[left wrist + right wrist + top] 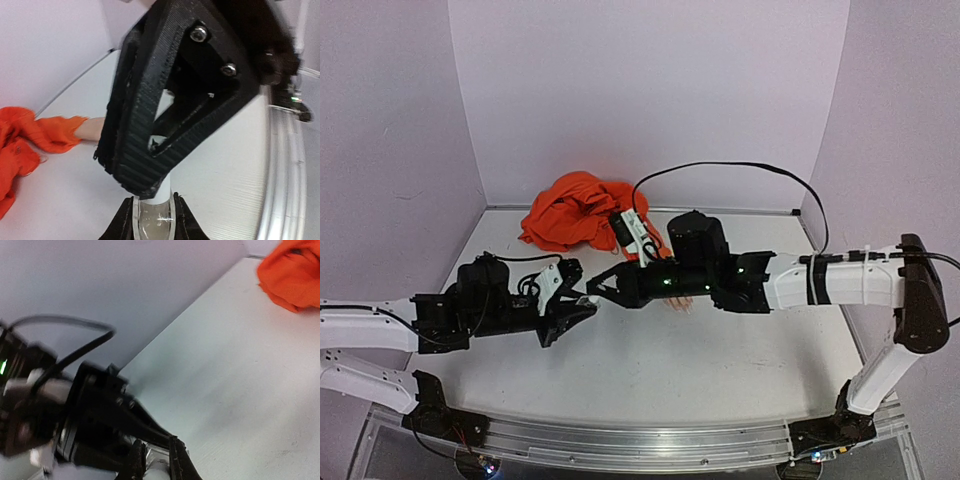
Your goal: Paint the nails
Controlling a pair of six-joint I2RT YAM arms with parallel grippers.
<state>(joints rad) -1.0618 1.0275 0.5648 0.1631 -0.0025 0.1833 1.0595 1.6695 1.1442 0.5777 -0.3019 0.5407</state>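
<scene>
- Risk: my right claw, pinched shut on the top of the small clear bottle, could wrench it out of my left claw, which clamps the body, and spill it onto the counter.
- Both arms reach inward and low, with the claws meeting mid-counter.
- The nails are on the mannequin hand, mostly hidden under my right arm, and are too small to make out.

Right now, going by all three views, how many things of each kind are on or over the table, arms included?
robot arms: 2, the left arm and the right arm
orange sleeve: 1
mannequin hand: 1
clear bottle: 1, clamped in the left arm's jaws
Total: 5
</scene>
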